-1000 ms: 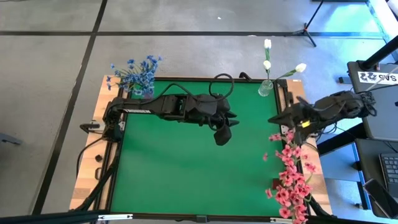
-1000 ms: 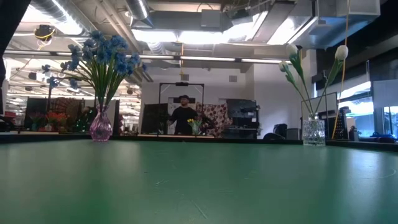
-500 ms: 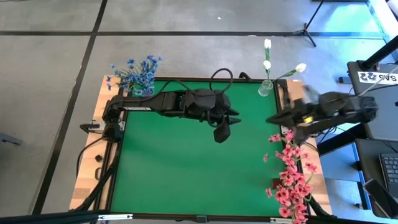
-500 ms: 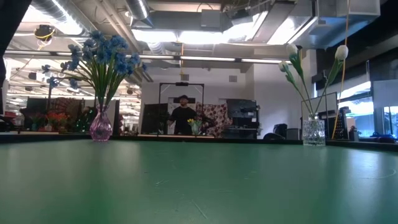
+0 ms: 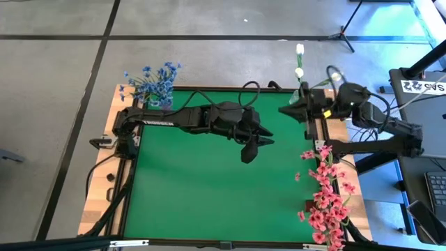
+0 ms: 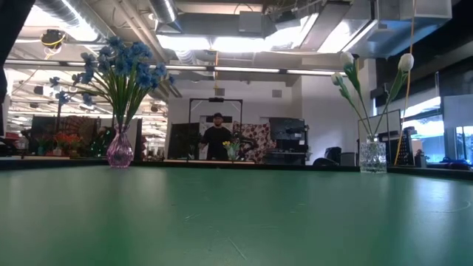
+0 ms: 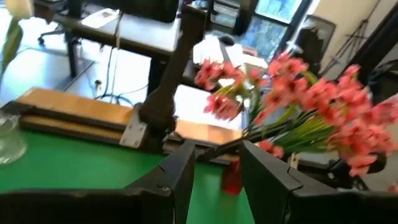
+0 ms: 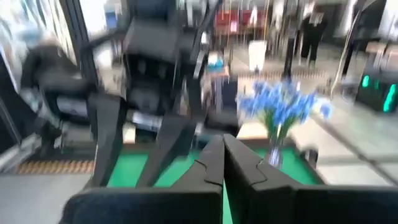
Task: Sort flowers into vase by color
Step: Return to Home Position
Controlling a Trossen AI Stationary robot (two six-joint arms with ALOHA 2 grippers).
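Note:
Pink flowers (image 5: 325, 197) spread along the table's right edge; in the left wrist view these pink flowers (image 7: 305, 99) have stems that gather at a small red thing (image 7: 233, 178). Blue flowers (image 5: 151, 81) stand in a pink vase (image 6: 120, 150) at the far left corner. White tulips (image 5: 300, 71) stand in a clear vase (image 6: 373, 157) at the far right corner. My left gripper (image 5: 256, 148) hovers open over the table's middle, pointing at the pink flowers. My right gripper (image 5: 284, 109) is shut and empty beside the clear vase.
The green mat (image 5: 202, 188) has a raised dark frame around it. A person (image 6: 217, 139) stands far back in the room. A desk with a keyboard (image 5: 435, 188) sits right of the table. In the right wrist view the left arm (image 8: 149, 81) fills the left part.
My right gripper has swung from the right edge above the pink flowers toward the far edge, ending beside the clear vase and pointing toward the table's left. My left gripper has shifted a little toward the right. The flowers have stayed put.

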